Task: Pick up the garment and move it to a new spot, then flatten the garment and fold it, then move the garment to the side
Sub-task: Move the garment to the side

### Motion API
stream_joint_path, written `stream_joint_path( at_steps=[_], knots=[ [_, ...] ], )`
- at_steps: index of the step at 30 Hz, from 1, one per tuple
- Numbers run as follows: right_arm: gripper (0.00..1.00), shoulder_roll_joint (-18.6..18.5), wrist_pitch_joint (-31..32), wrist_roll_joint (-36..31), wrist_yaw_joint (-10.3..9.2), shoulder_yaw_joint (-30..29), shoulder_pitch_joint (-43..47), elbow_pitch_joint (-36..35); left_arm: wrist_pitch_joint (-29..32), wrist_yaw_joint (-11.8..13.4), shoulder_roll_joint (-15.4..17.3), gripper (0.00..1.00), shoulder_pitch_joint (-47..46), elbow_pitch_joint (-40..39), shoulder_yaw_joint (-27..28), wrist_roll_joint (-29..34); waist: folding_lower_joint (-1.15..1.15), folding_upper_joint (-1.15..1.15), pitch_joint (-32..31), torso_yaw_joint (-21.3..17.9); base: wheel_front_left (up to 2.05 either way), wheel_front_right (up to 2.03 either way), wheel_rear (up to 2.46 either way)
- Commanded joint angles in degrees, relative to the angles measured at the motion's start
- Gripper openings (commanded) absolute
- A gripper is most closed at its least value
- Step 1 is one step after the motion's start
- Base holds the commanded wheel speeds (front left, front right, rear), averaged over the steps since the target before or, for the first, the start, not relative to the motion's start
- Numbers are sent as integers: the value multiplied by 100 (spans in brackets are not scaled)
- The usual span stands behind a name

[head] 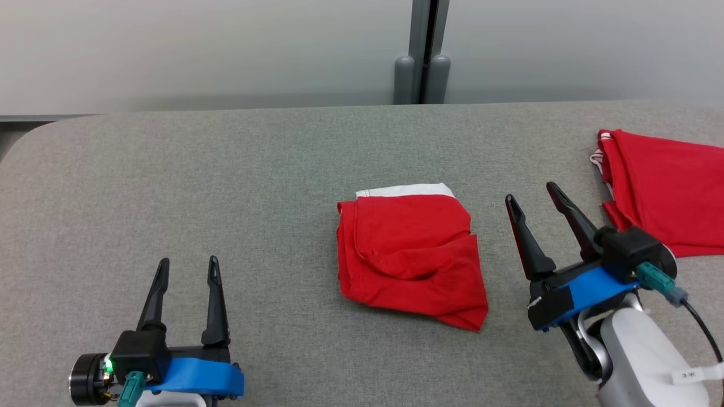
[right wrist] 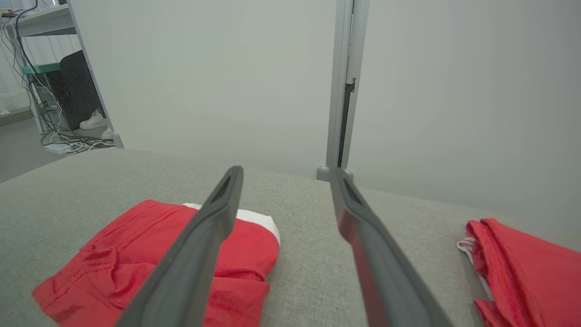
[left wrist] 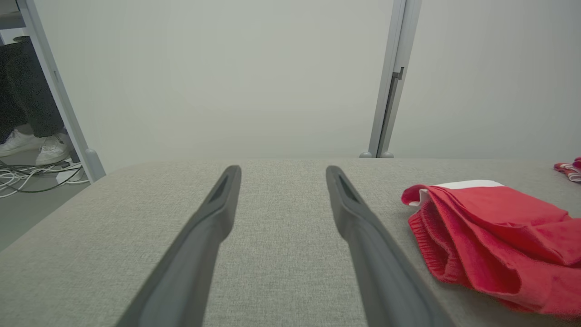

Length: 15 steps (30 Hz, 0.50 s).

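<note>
While the folded red garment [head: 410,254] lies in the middle of the counter [head: 226,169], my left gripper [head: 188,267] and my right gripper [head: 531,191] flank it, both spread wide and empty. A second red garment [head: 662,186] lies at the counter's right edge.

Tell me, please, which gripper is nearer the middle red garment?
Right: the right gripper is just right of the middle red garment; the left gripper is well off to its left.
</note>
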Motion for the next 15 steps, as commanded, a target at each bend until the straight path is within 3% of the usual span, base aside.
stream_joint_path(
  at_steps=[1,15],
  knots=[
    [100,-50,-3,43,2,73,-278,232,-26,28,-5,100,-120,1,-45,-35,-1,-1,97,94,0,0,0],
    [100,79,137,549,1,649,-1372,2432,-26,128,-5,100,-435,57,-289,-168,-1,-1,533,538,0,0,0]
  ],
)
